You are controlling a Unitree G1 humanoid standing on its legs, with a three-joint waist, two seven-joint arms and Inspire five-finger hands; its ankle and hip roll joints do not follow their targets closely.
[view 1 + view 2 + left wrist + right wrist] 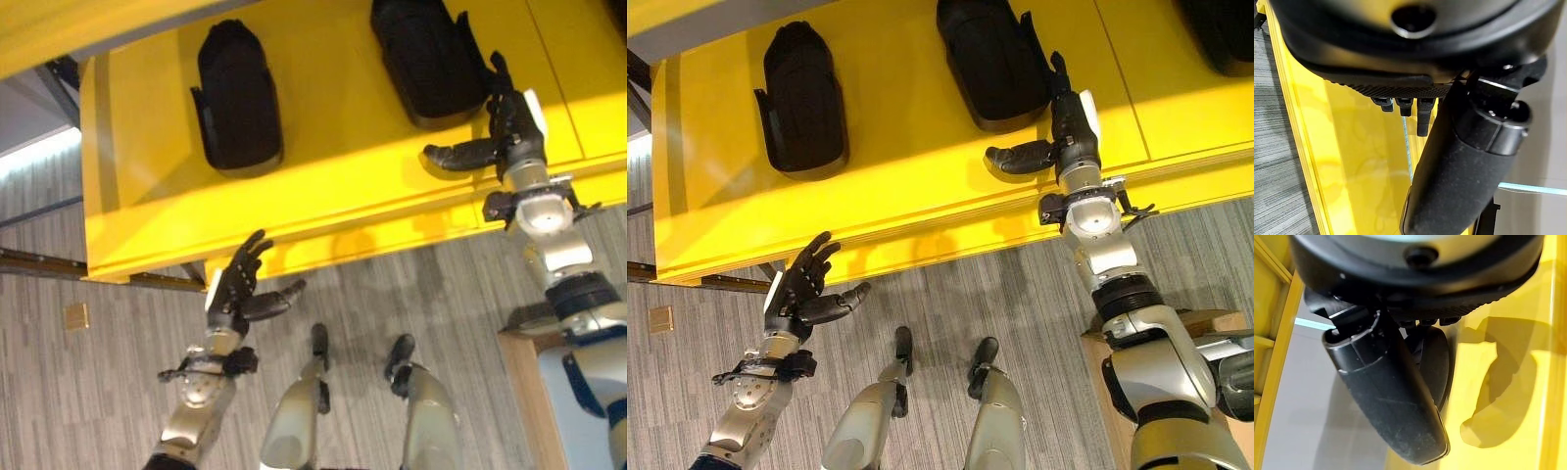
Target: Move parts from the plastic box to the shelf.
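My right robot hand point(1068, 132) is over the yellow shelf point(901, 186), fingers straight and apart, fingertips at the near edge of the right black part point(991, 64), thumb spread clear. A second black part point(803, 98) lies further left on the shelf. My left robot hand point(801, 289) is held open above shelf level at the front edge, holding nothing. The parts look rigid, moulded and fairly light; grip across the narrow sides.
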